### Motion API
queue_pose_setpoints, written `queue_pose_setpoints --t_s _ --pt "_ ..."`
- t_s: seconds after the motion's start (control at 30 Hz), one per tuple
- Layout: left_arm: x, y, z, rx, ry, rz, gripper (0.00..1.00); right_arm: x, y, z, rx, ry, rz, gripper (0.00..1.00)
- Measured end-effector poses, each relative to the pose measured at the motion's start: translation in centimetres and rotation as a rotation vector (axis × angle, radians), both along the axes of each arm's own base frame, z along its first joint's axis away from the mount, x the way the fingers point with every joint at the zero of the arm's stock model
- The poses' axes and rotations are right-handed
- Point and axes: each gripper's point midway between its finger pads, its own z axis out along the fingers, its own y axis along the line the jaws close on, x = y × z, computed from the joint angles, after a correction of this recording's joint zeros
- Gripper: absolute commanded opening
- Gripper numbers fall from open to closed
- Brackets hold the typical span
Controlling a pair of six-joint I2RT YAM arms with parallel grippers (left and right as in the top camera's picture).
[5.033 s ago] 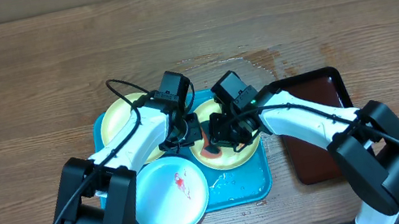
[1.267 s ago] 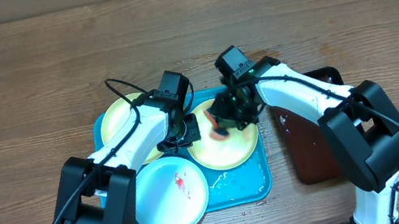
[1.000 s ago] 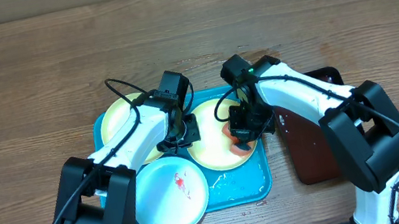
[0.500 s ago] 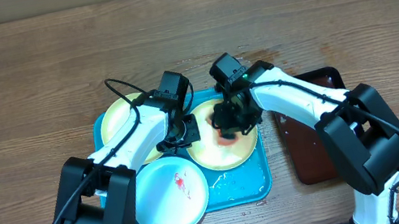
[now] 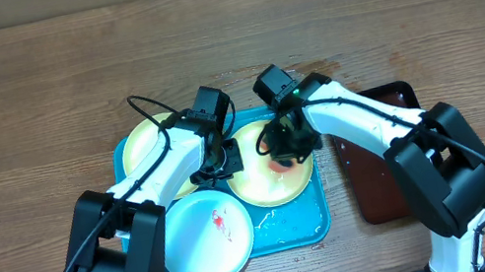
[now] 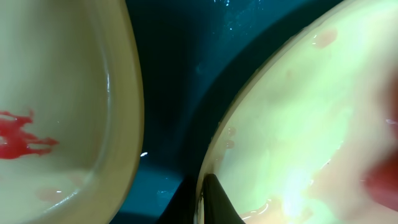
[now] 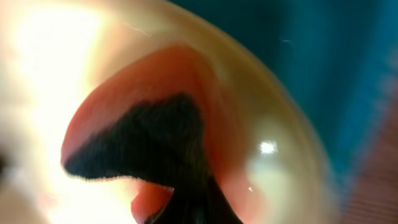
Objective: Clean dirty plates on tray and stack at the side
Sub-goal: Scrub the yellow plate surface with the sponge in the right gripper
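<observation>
The turquoise tray [image 5: 291, 230] holds three plates. A yellow-green plate [image 5: 140, 144] lies at its back left. A blue-white plate [image 5: 203, 241] with a red smear lies at the front left. My left gripper [image 5: 220, 166] is shut on the left rim of the middle yellow-green plate [image 5: 271, 183], with the fingertips [image 6: 202, 199] pinching the edge. My right gripper [image 5: 280, 145] is shut on a red-orange wiping pad [image 7: 186, 87] and presses it near that plate's centre.
A dark reddish-brown tray [image 5: 398, 179] with a black rim sits right of the turquoise tray, under my right arm. Water drops lie on the turquoise tray's front [image 5: 272, 219]. A wet patch [image 5: 331, 70] marks the wooden table behind.
My right gripper has swept the pad over the middle plate, back and forth. The left gripper has held the rim still.
</observation>
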Motion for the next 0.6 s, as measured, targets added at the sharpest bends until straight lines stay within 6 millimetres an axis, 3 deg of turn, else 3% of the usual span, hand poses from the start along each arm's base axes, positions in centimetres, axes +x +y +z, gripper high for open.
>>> queue_pose_setpoints --t_s 0.1,0.27,0.43,0.6 --pt "0.0 0.0 0.0 0.000 0.000 0.000 0.04 -1.6 -3.1 0.1 -0.116 0.077 -0.036 0.04" --pt "-0.2 -0.9 0.1 -0.028 0.003 -0.015 0.04 -2.7 -3.9 0.2 -0.150 0.108 0.053 0.04" --pt "-0.2 -0.9 0.1 -0.028 0.004 -0.016 0.04 -3.3 -1.0 0.2 -0.008 0.097 0.275 0.04" --pt "-0.2 -0.9 0.1 -0.027 0.004 -0.016 0.04 -5.1 4.1 0.7 0.198 0.088 0.453 0.04"
